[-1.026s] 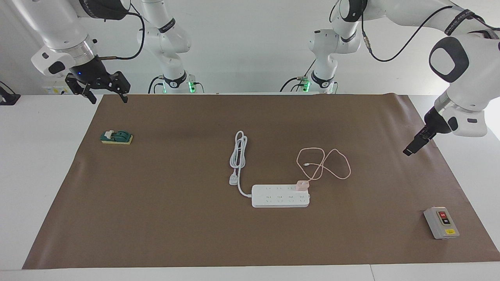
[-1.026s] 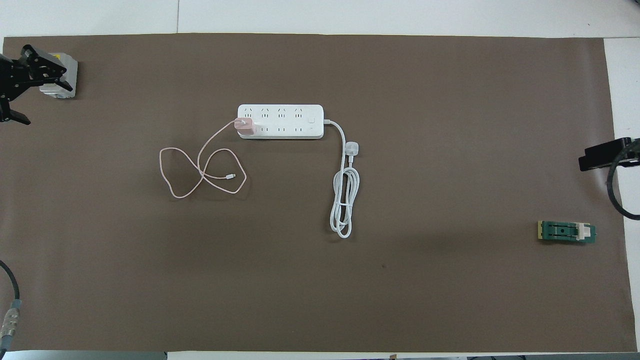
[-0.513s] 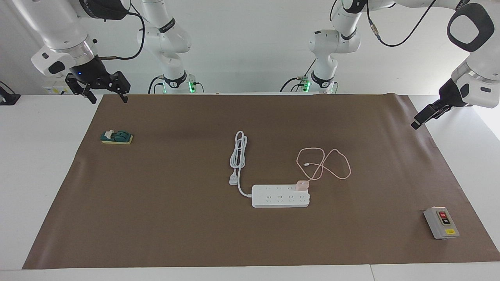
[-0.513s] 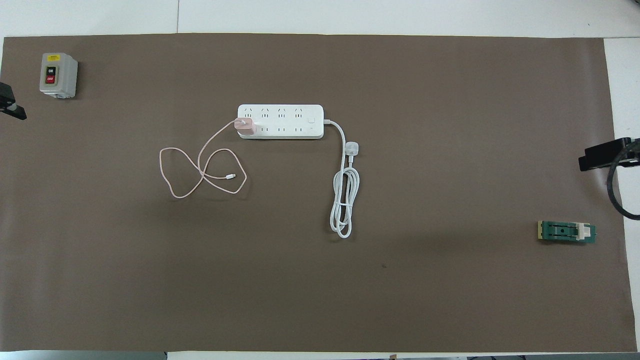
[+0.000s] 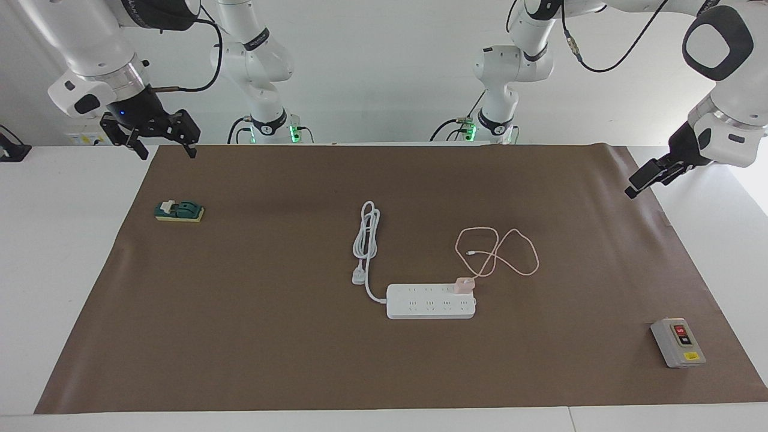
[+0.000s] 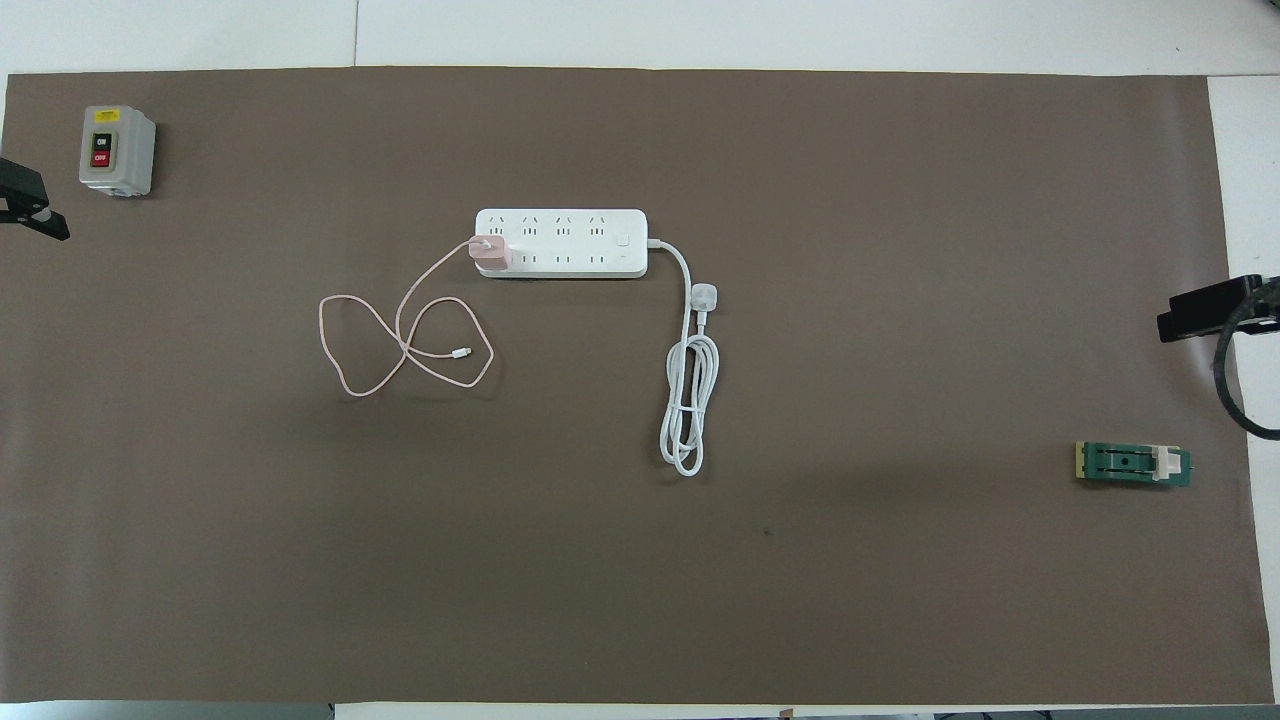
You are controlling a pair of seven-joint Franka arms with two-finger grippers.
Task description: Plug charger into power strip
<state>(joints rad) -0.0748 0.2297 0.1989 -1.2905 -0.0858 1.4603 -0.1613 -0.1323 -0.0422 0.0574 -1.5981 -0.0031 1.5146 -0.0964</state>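
**Matt brown paper under smooth plastics**

A sheet of matt brown paper (image 5: 252, 336), faintly creased at its edges, covers the smooth white table (image 5: 60, 252). On it lie the power strip (image 5: 431, 302), smooth white plastic with a soft sheen, and the charger (image 5: 464, 285), pale-pink plastic with a thin smooth cable (image 5: 510, 252). The grey box (image 5: 677, 342) looks like matt plastic; the arms' white shells (image 5: 729, 120) are glossy.

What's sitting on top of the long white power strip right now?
A small pale-pink cube charger sits on the long white power strip, at the end toward the left arm, in the row nearer the robots. Its prongs and the socket beneath are covered.
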